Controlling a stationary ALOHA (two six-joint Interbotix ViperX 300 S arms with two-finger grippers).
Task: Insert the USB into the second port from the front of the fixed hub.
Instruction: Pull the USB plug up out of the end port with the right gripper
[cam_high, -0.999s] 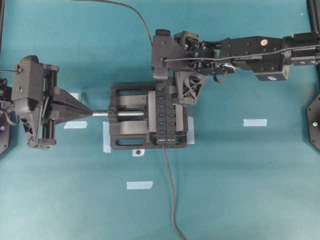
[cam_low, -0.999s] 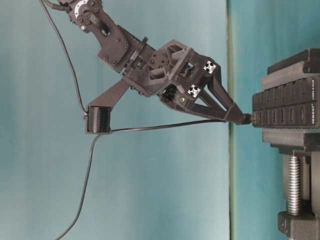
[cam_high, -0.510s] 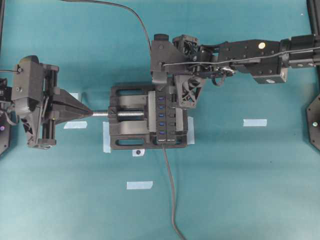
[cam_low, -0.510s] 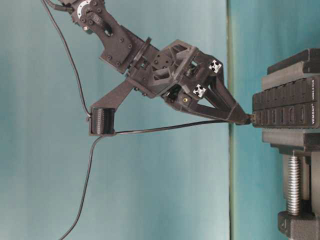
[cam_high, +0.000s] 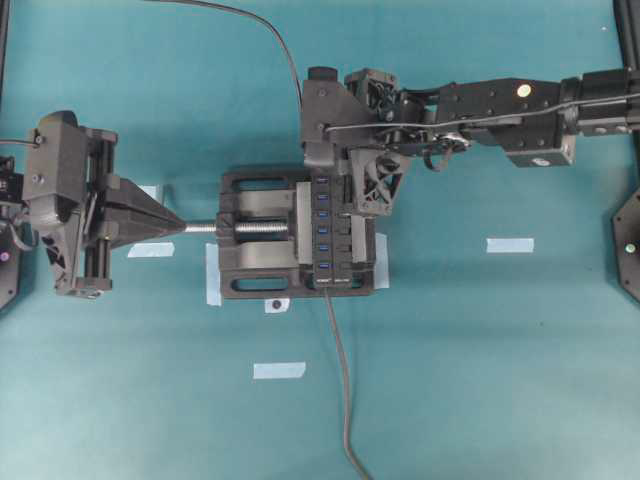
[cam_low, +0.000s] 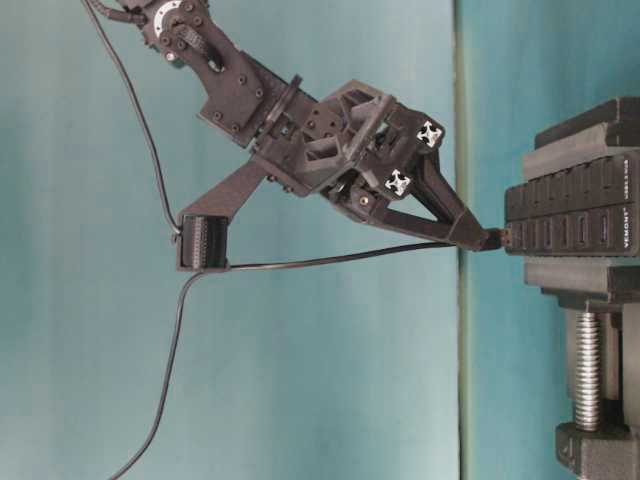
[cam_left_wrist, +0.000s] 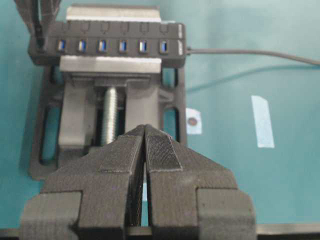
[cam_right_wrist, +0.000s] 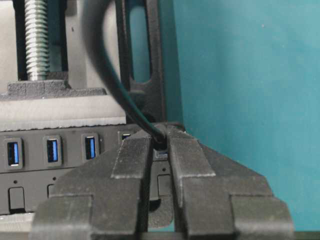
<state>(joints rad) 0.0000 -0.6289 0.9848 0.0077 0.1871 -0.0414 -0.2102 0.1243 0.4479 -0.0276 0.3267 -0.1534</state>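
Note:
The fixed hub (cam_high: 322, 235) lies clamped in a black vise, its white-printed end toward the front. The second port (cam_high: 322, 247) (cam_left_wrist: 142, 46) shows blue and empty. My right gripper (cam_high: 330, 183) (cam_right_wrist: 160, 137) (cam_low: 487, 238) is shut on the USB (cam_right_wrist: 161, 141) (cam_low: 498, 238), a small black plug. The plug stands at the hub's far end, at the last port, against the hub's face. How deep it sits I cannot tell. Its thin cable (cam_low: 330, 258) trails off to the back left. My left gripper (cam_high: 180, 228) (cam_left_wrist: 145, 127) is shut and empty, off to the left by the vise screw's end.
The black vise (cam_high: 250, 265) with its steel screw (cam_high: 255, 228) holds the hub. The hub's own lead (cam_high: 340, 380) runs toward the front edge. Pale tape strips (cam_high: 510, 245) (cam_high: 279, 370) lie on the teal table.
My right gripper's jaws have closed in on the plug at the hub's far end, and that arm has shifted slightly toward the front. The left arm has not moved.

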